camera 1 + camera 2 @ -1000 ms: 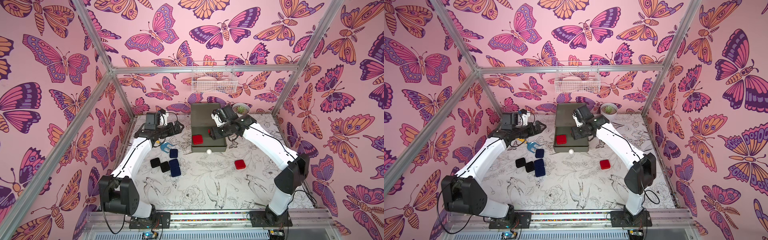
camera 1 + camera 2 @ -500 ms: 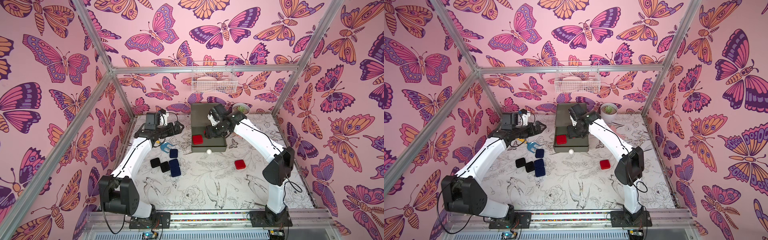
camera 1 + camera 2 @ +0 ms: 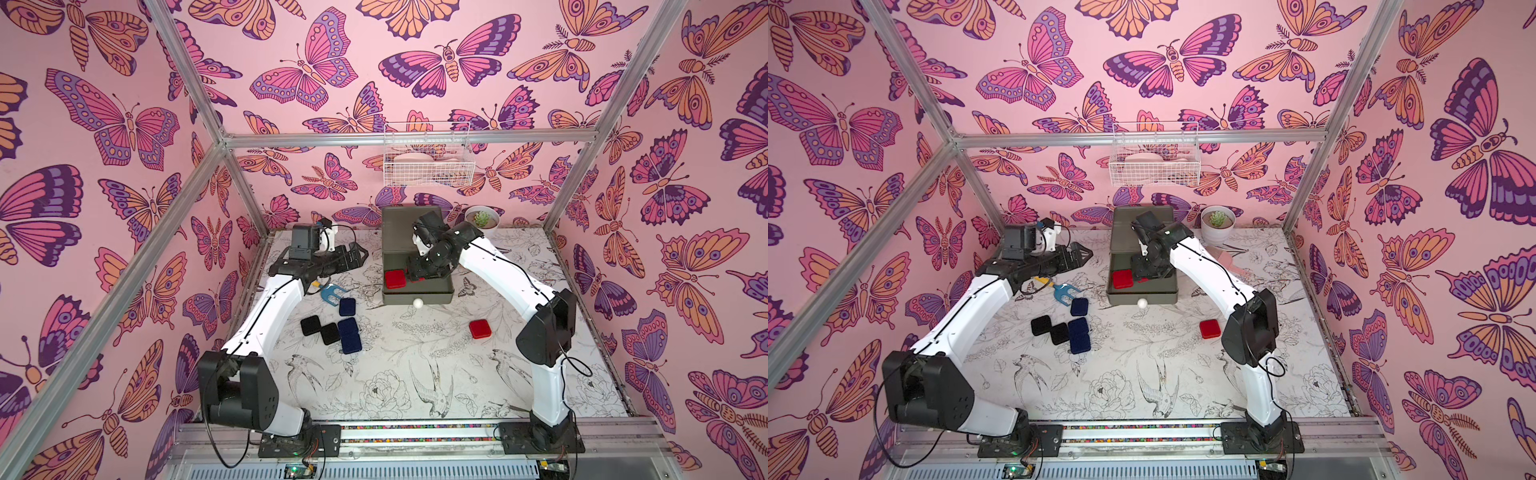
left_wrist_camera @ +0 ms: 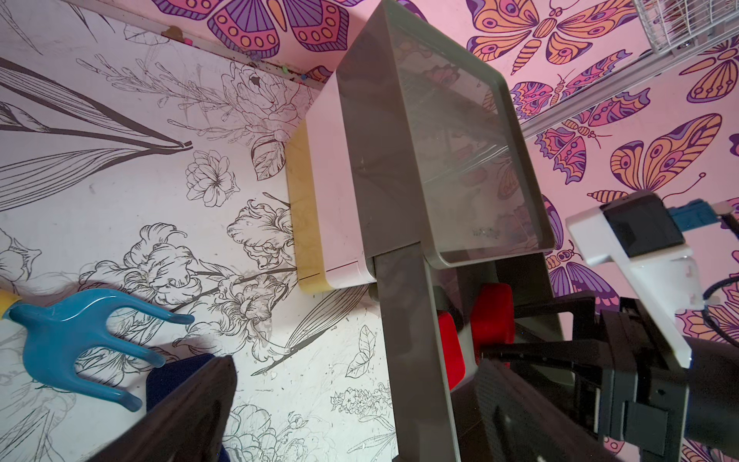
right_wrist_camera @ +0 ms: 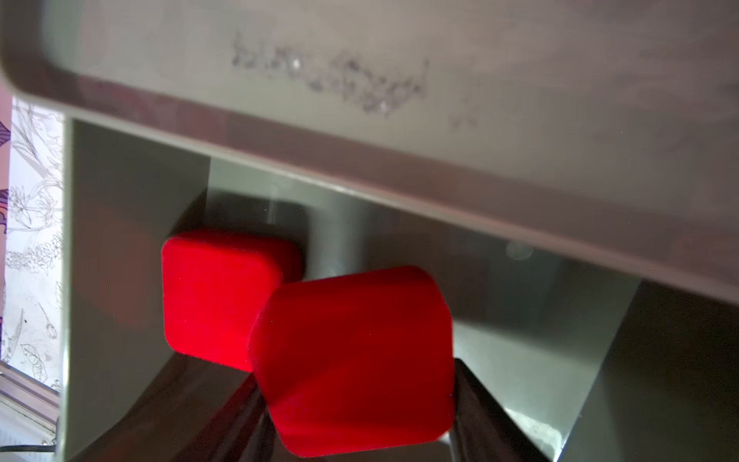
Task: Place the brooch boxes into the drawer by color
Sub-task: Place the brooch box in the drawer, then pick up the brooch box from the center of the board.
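Observation:
The drawer (image 3: 432,293) is the olive-green top tier of the chest (image 4: 344,208), pulled open toward the table's front. One red brooch box (image 3: 395,279) lies flat in it at the left. My right gripper (image 5: 356,400) reaches down into the drawer, opening around a second red brooch box (image 5: 356,360), which is tilted and overlaps the first one (image 5: 216,296). A third red box (image 3: 480,328) lies on the table to the right. Black boxes (image 3: 311,325) and navy boxes (image 3: 348,328) are clustered at the left. My left gripper (image 3: 353,255) hovers open left of the chest, holding nothing.
A blue-and-yellow forked tool (image 3: 332,293) lies under the left gripper. The drawer's white ball knob (image 3: 418,303) juts out at the front. A potted succulent (image 3: 482,218) stands behind the right arm. A white wire basket (image 3: 428,164) hangs on the back wall.
My right gripper has come down into the open drawer with the red box, and its elbow has swung inward to the left. The left arm has not moved.

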### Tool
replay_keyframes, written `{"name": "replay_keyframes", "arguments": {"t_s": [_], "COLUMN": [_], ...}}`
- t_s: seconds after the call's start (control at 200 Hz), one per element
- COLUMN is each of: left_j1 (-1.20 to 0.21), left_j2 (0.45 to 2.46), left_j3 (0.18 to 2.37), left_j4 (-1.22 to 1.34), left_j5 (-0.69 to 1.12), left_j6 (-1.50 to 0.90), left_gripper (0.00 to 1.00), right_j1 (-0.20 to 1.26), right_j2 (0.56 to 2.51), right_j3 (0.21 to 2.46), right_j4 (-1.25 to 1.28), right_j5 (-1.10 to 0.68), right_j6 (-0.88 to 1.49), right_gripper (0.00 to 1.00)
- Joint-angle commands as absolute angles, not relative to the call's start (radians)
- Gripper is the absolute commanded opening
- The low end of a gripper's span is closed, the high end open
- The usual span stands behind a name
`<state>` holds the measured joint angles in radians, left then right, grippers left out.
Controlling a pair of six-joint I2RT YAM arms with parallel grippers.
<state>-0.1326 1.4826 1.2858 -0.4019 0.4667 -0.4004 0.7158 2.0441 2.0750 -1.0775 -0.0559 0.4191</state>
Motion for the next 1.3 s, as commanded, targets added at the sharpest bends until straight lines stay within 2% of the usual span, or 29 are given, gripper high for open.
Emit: {"name": "replay_keyframes", "arguments": {"t_s": [0.0,0.291,0.406,0.576,0.736,0.842,0.962,1.147,1.297], "left_j1": [-0.139,-0.137,-0.138,-0.137,-0.138,-0.138,-0.138,-0.136,-0.136], "left_j2": [1.488,1.489,1.487,1.488,1.494,1.502,1.511,1.522,1.534], "left_j3": [1.289,1.296,1.294,1.299,1.315,1.324,1.331,1.341,1.345], "left_j4": [-0.435,-0.45,-0.455,-0.456,-0.454,-0.454,-0.455,-0.454,-0.455], "left_j5": [0.464,0.459,0.457,0.459,0.459,0.459,0.463,0.474,0.483], "left_j6": [-0.379,-0.365,-0.362,-0.363,-0.368,-0.369,-0.363,-0.367,-0.374], "left_gripper": [1.0,1.0,1.0,1.0,1.0,1.0,1.0,1.0,1.0], "right_j1": [0.723,0.723,0.723,0.723,0.711,0.629,0.564,0.447,0.425], "right_j2": [2.053,2.061,2.034,1.894,1.735,1.663,1.546,1.405,1.391], "right_j3": [2.11,2.112,2.126,2.086,1.961,1.894,1.717,1.404,1.23], "right_j4": [-1.095,-1.088,-1.076,-0.981,-0.937,-0.998,-1.036,-1.025,-0.97], "right_j5": [-0.037,-0.044,-0.046,0.003,0.18,0.162,0.229,0.182,0.109], "right_j6": [0.437,0.432,0.422,0.374,0.363,0.468,0.523,0.59,0.594], "right_gripper": [0.69,0.8,0.81,0.81,0.85,0.86,0.85,0.85,0.86]}}
